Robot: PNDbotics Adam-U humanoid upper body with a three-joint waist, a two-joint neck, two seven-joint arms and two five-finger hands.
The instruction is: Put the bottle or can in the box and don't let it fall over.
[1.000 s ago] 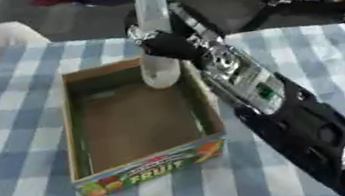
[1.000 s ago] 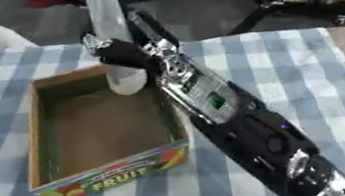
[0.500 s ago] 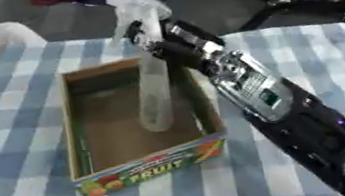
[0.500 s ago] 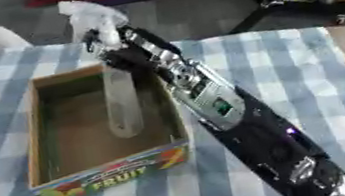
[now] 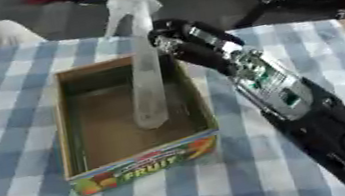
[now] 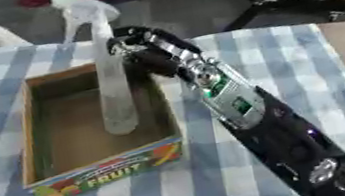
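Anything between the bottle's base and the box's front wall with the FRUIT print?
Nothing: in the left eye view only bare box floor lies between the spray bottle base and the front wall of the box.

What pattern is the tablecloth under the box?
Blue and white checks on the tablecloth, clearest in the left eye view.

Both eye views look steeply down from the head, close over the blue-and-white checked cloth table [image 5: 10,164]. Both share the open cardboard fruit box [image 5: 139,164], set further left in the right eye. Background floor blurred, probably a workshop.
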